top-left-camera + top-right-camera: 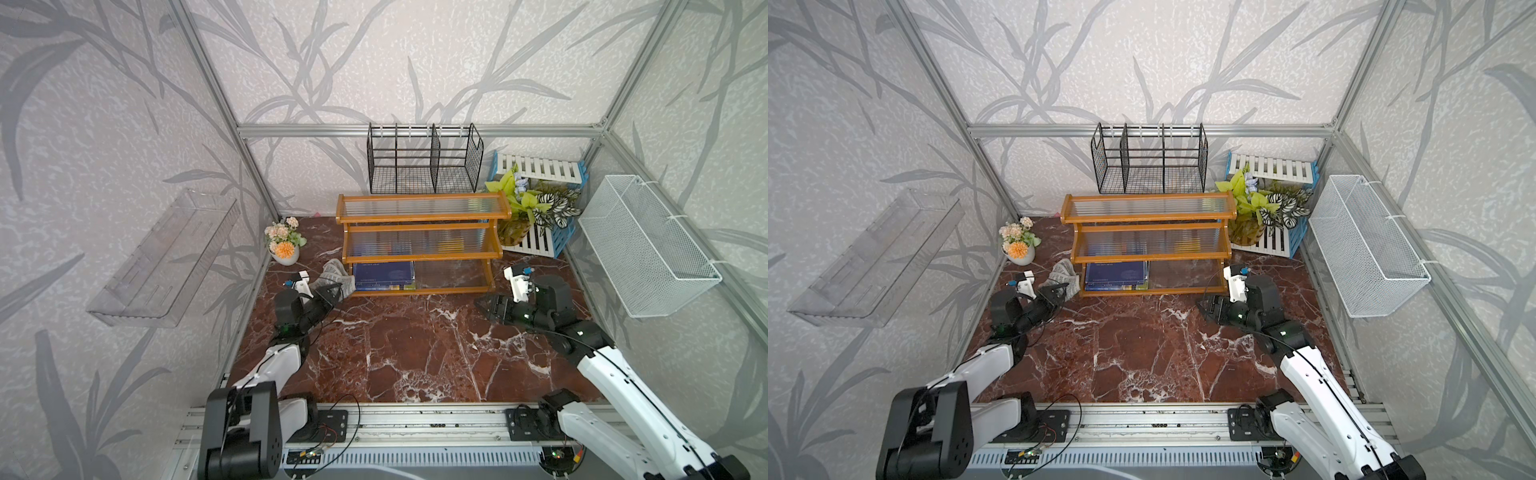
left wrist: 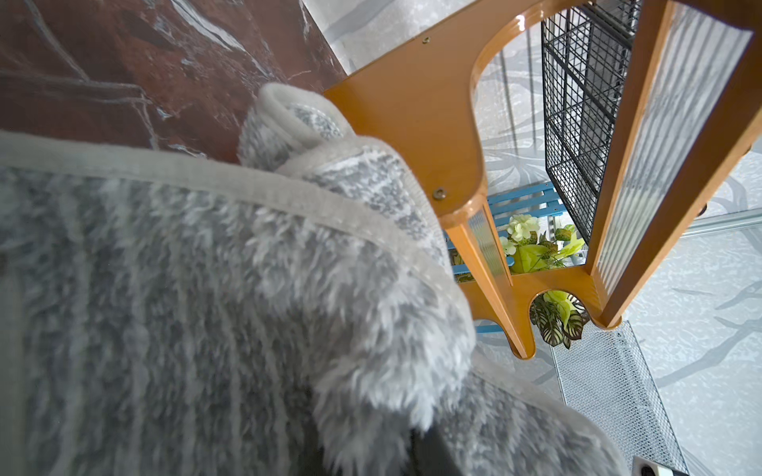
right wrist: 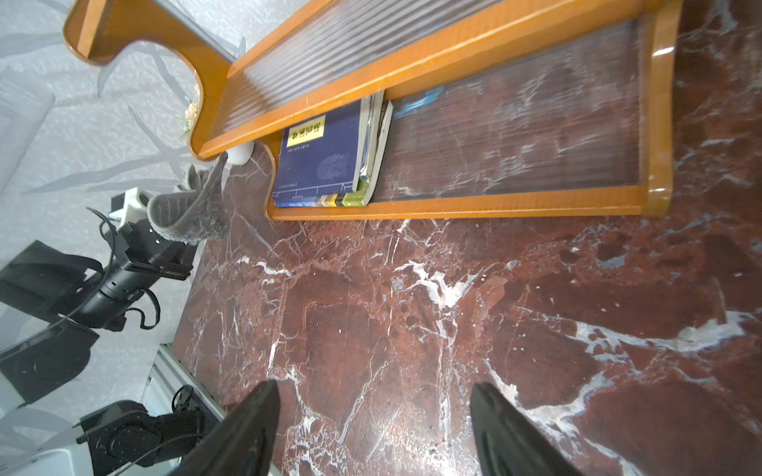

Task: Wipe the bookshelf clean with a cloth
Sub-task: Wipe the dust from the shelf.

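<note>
Bookshelf [image 1: 422, 245]: orange-brown, three stepped tiers with ribbed clear panels, standing at the back of the marble table [image 1: 415, 345], with a stack of books [image 1: 384, 276] lying at the left end of its bottom tier. Cloth [image 1: 334, 274]: grey, striped, bunched just beside the bookshelf's left end at bottom-tier height, pinched in the nearly closed left gripper [image 1: 334, 288]; whether it touches the wood cannot be told. Right gripper [image 3: 373, 412]: well above the table in front of the bookshelf's right end, jaws wide apart, nothing between them.
</note>
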Robot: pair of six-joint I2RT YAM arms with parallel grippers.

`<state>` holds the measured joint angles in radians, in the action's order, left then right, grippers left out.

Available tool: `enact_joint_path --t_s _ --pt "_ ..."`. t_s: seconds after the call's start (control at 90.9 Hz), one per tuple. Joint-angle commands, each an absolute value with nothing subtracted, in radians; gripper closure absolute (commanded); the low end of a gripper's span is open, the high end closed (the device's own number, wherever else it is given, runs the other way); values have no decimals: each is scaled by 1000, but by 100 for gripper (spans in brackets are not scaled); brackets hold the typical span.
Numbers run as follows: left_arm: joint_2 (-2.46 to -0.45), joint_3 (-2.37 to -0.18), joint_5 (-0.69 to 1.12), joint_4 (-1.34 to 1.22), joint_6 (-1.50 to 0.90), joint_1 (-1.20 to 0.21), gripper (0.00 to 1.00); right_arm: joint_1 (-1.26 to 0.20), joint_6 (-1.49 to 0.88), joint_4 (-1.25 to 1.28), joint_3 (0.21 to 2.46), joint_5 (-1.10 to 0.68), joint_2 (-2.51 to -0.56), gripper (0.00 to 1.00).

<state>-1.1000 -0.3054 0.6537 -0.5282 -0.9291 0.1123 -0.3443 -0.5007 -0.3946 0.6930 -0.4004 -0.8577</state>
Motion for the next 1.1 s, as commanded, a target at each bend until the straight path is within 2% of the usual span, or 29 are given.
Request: enact_joint_path --t_s 0.0,0.154,0.429,0.638,1.089 --pt "-1015 -311 591 -385 -876 41 82 -418 -485 -373 742 -345 -890 22" --pt "-935 -369 482 -266 -818 -77 82 -540 -485 -316 769 -296 -957 21" --pt "-947 -526 445 -140 -696 -86 82 -586 -488 -288 780 -314 -993 19" --pt "-1058 -653 476 -90 -582 -103 81 -586 -492 -288 773 -315 -979 18" --pt "-1315 -846 390 -71 -461 -143 78 -586 -488 -296 763 -293 -963 18"
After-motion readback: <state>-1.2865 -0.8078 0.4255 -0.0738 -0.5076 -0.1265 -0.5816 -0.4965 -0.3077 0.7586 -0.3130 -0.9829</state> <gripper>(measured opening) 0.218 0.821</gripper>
